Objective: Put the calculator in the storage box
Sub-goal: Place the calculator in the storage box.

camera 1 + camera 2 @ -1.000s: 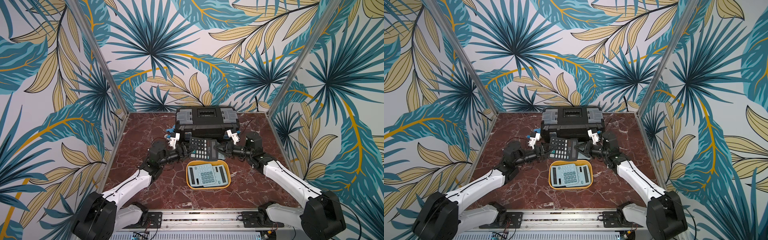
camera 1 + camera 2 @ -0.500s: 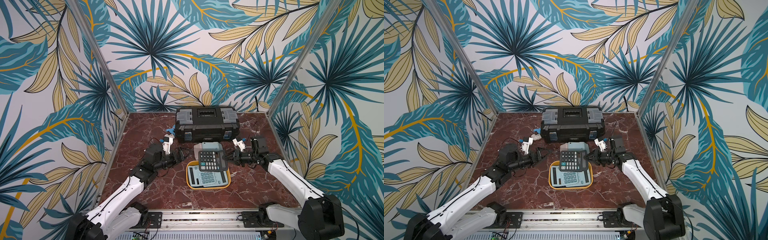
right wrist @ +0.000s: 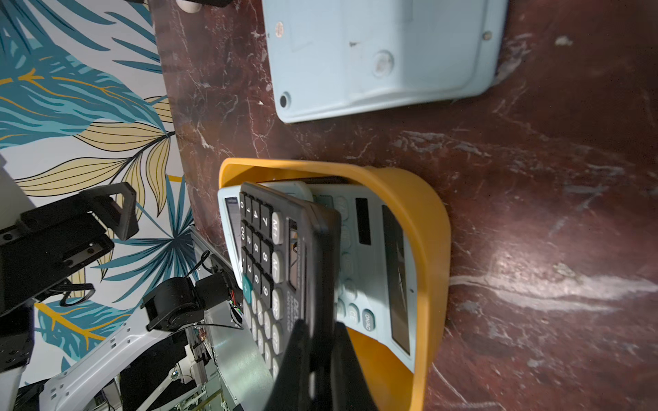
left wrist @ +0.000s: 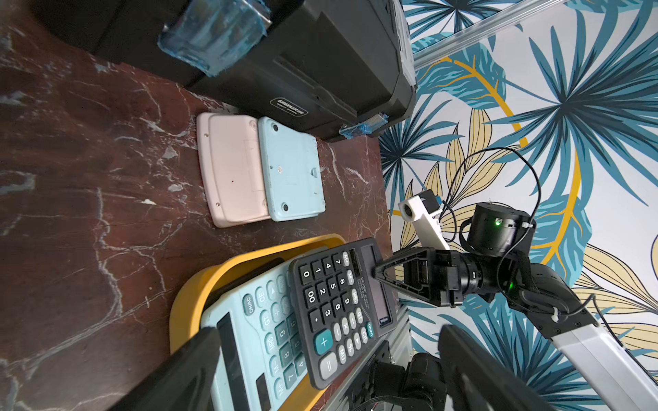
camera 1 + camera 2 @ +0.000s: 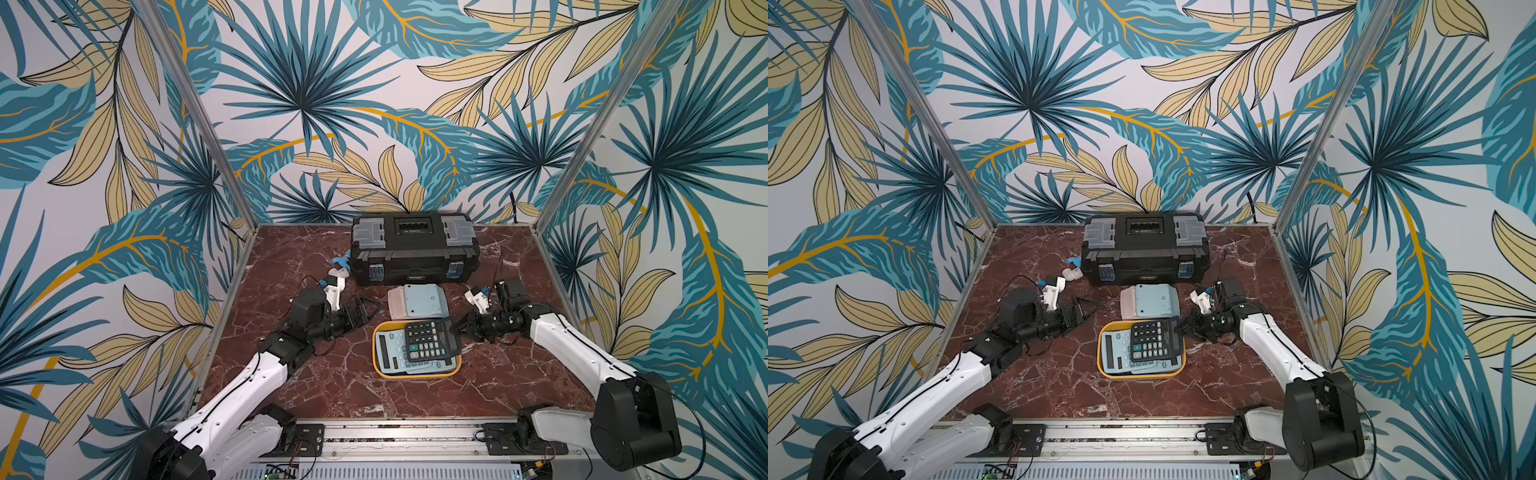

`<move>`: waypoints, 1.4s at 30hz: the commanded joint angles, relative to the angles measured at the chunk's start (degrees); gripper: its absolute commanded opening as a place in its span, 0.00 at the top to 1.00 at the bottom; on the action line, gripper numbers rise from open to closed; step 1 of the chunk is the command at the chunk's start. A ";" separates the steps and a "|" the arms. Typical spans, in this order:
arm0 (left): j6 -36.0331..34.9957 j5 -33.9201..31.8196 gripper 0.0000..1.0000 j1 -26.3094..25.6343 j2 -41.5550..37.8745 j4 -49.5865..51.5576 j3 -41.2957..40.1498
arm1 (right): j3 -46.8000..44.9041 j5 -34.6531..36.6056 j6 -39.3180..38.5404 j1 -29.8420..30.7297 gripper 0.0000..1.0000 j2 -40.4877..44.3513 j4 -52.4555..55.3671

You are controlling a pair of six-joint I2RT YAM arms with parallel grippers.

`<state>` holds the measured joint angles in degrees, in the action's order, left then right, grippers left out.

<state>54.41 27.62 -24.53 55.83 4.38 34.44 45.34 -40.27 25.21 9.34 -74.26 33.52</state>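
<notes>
Black calculator (image 5: 428, 340) had come down over storage box (image 5: 376, 361), atop blue calculator (image 5: 390, 353). Count: at least five calculators, one box. Long axis left-right, display end at right gripper (image 5: 458, 328), which clamped it. Left gripper (image 5: 370, 311) jaws stood wide.

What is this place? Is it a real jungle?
Not a jungle: likely a robot test booth. The leaves are printed wall panels, and two robot arms sit on a rail by a marble-look table.
</notes>
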 commanded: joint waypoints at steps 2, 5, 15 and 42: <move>-1.20 -0.34 0.00 0.28 -0.29 -0.20 2.12 | 1.26 0.18 -1.99 0.10 1.00 -0.61 1.25; -1.11 -0.36 0.00 0.28 -0.19 -0.45 2.13 | 1.42 0.16 -2.10 0.32 1.00 -1.26 0.93; -1.02 0.02 0.00 0.28 -0.07 -0.63 2.04 | 1.27 1.42 -2.57 1.50 1.00 -1.76 1.27; -0.85 0.86 0.00 0.48 -0.74 -0.65 2.74 | 1.28 8.06 -3.95 3.22 0.78 -1.92 4.71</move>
<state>54.41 28.12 -24.38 55.70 4.34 34.46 46.04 -32.97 22.04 12.32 -75.88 36.58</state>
